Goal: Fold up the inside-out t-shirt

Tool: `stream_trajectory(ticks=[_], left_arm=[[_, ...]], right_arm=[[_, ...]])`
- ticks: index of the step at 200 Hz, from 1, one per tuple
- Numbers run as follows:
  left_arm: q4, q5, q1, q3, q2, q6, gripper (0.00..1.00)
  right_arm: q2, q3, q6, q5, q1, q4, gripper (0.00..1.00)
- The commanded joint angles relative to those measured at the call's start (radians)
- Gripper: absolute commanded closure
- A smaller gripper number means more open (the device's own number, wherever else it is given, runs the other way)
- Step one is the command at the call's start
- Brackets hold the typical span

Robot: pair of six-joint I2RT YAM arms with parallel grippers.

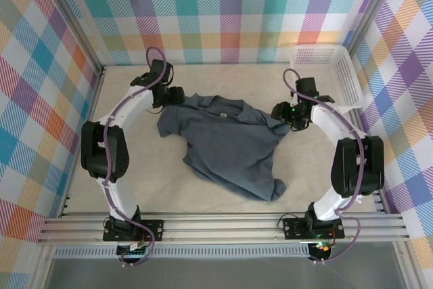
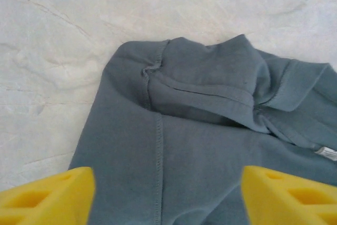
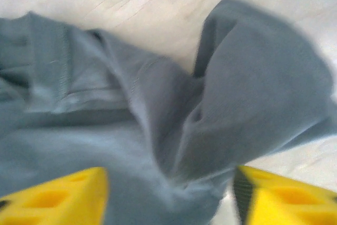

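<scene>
The inside-out t-shirt lies crumpled on the pale table in the top view, dark slate-grey, with one corner trailing towards the near right. My left gripper hovers over its far left edge. In the left wrist view its yellow fingers stand wide apart, open, above a seam of the t-shirt. My right gripper is at the shirt's far right edge. Its jaws are open too, with a bunched fold of the t-shirt lying loose between them, blurred.
A white mesh basket stands at the back right corner, just beyond the right arm. Checked walls close the table on three sides. A small white label shows on the shirt in the left wrist view.
</scene>
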Motion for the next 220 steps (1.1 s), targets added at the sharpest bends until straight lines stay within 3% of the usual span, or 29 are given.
stream_trajectory(ticks=[1, 17, 31, 39, 55, 69, 80, 89, 98, 121, 145, 184, 220], left_arm=[[-0.028, -0.034, 0.016, 0.002, 0.077, 0.015, 0.19], [-0.015, 0.005, 0.02, 0.04, 0.129, 0.002, 0.17], [-0.004, 0.019, 0.028, 0.069, 0.177, -0.022, 0.16], [-0.006, 0.014, 0.033, 0.087, 0.203, -0.04, 0.16], [0.012, 0.009, 0.042, 0.101, 0.236, -0.067, 0.2], [0.024, 0.043, 0.05, 0.104, 0.254, -0.081, 0.39], [0.022, 0.054, 0.053, 0.105, 0.262, -0.093, 0.6], [0.023, 0.061, 0.053, 0.099, 0.26, -0.096, 0.83], [0.033, 0.07, 0.055, 0.09, 0.25, -0.1, 1.0], [0.039, 0.079, 0.06, 0.082, 0.147, -0.099, 1.0], [0.014, 0.056, 0.06, 0.126, -0.072, -0.071, 1.0], [0.111, 0.088, 0.059, 0.153, -0.467, -0.02, 1.0], [0.171, 0.108, 0.047, 0.221, -0.678, 0.043, 1.0]], right_arm=[[0.051, -0.003, -0.088, 0.265, 0.075, 0.05, 0.2], [0.116, 0.027, -0.1, 0.3, 0.083, 0.049, 0.18], [0.174, 0.052, -0.1, 0.242, 0.083, 0.056, 0.22], [0.201, 0.07, -0.093, 0.208, 0.083, 0.051, 0.3], [0.223, 0.097, -0.07, 0.175, 0.083, 0.031, 0.6], [0.192, 0.078, -0.05, 0.156, 0.083, 0.053, 0.82], [0.168, 0.072, -0.045, 0.146, 0.083, 0.056, 0.92], [0.149, 0.074, -0.043, 0.144, 0.083, 0.047, 1.0], [0.127, 0.08, -0.048, 0.133, 0.083, 0.036, 1.0], [0.027, 0.124, -0.071, 0.063, 0.083, -0.001, 1.0], [-0.163, 0.178, -0.08, 0.043, 0.082, -0.003, 1.0], [-0.535, 0.175, -0.139, 0.076, 0.082, 0.187, 1.0], [-0.725, 0.259, -0.173, 0.045, 0.082, 0.257, 1.0]])
